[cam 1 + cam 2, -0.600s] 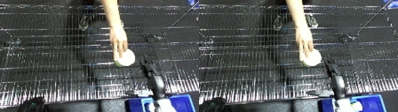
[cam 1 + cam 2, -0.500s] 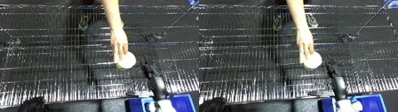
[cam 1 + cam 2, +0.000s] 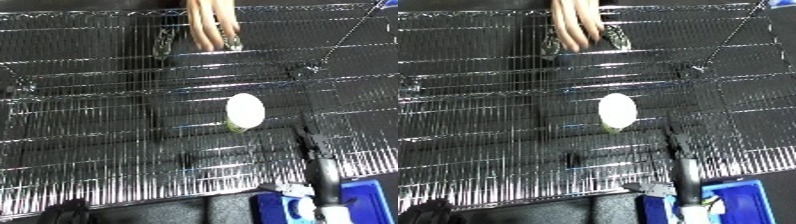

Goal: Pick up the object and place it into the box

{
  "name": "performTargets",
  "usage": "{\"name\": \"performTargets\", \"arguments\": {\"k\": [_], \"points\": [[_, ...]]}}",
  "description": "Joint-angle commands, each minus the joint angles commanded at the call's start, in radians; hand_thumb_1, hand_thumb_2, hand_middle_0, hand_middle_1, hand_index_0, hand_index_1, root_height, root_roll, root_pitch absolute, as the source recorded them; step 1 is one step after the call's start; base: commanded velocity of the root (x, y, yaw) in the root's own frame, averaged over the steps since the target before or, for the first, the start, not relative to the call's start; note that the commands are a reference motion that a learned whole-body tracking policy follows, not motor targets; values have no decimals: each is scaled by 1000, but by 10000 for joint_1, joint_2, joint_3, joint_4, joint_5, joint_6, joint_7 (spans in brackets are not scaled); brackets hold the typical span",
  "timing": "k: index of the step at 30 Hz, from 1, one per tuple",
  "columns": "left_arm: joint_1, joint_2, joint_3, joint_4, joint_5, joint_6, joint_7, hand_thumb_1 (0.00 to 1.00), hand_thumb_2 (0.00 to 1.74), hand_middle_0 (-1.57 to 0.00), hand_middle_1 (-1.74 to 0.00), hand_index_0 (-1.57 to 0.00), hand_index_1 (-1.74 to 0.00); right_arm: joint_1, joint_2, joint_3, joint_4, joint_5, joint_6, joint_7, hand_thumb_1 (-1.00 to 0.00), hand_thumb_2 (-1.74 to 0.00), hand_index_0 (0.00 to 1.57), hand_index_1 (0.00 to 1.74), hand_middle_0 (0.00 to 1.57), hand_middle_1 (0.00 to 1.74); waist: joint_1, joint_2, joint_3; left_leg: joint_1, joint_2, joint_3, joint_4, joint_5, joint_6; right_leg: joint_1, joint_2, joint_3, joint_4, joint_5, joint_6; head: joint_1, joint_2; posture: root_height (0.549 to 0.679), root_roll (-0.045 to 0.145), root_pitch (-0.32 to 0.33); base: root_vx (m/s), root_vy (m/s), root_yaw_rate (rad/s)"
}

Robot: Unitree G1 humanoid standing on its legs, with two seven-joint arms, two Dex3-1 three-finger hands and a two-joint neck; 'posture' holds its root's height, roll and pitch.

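Withdrawn since 0.6 s ago, the person's hand (image 3: 211, 25) has left the white object (image 3: 244, 111) lying alone on the wire shelf (image 3: 89, 125), so picking is not begun: neither robot hand holds it, and the blue bin (image 3: 740, 200) waits near.

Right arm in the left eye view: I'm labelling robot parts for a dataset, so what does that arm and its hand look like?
The right forearm is a slim, straight limb, black to dark grey, with a paler white fitting near its base. It ends in the right hand, which is black and narrow. No cables, markings or sleeve can be made out on either.
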Motion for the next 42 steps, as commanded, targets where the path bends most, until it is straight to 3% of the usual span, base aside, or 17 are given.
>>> {"name": "performTargets", "arguments": {"k": [11,16,31,42], "points": [[-279,224,-324,-152,-54,103,89,1000,1740,-1570,-1740,-1570,-1740,-935,-370,53,485,385,102,-207,0,0,0,0,0,0,12,283,0,-1210,-167,-24,822,-278,90,-1176,-8,62,741,-109,-107,542,739,642,39,2,-6,-26,-13],[-436,302,-468,-299,43,213,181,1000,1740,-1570,-1740,-1570,-1740,-1354,-422,169,561,432,276,-281,0,0,0,0,0,0,5,415,0,-1747,-204,2,1059,-334,119,-1771,-3,106,1033,-138,-133,741,1278,638,39,33,-25,-27,18],[-1001,411,-808,-538,122,267,486,1000,1740,-1570,-1740,-1570,-1740,-2781,-581,395,1044,1153,492,-81,0,0,0,0,0,0,91,643,0,-3052,-271,52,1552,-484,149,-3148,-17,158,1567,-143,-139,1221,2733,628,38,112,-16,-9,-4],[-1309,458,-870,-1012,87,429,532,1000,1740,-1570,-1740,-1570,-1740,-3914,-812,458,1257,1256,611,72,0,0,0,0,0,0,321,815,0,-3755,-369,70,1610,-485,196,-3921,-22,64,1772,-129,-121,1760,3199,623,34,164,-22,-4,26]]}}
